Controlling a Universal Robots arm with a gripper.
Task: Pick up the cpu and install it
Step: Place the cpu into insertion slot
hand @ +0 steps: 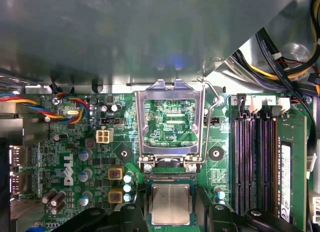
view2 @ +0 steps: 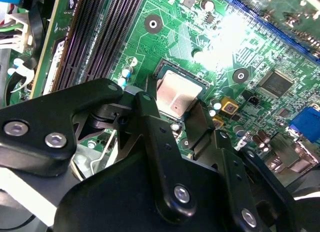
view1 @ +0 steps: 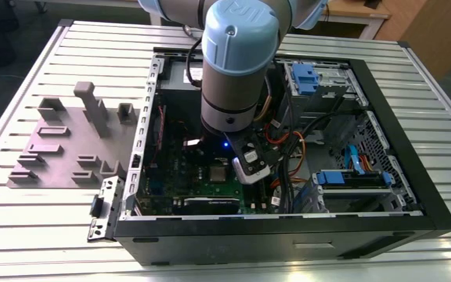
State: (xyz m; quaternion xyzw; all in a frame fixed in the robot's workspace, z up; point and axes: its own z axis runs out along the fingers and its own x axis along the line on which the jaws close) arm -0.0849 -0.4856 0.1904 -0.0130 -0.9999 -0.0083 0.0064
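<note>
Gripper (hand: 170, 212) jaws stand apart, straddling the cpu (hand: 170, 199), which lies flat in its socket (hand: 170, 177) straight below; in the exterior view, roughly 9 o'clock from centre of the case (view1: 288, 244).

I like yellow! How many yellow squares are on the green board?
2. One yellow square and a second yellow square sit side by side on the green board, near the cpu. Part of the board is covered, so more may be hidden.
</note>
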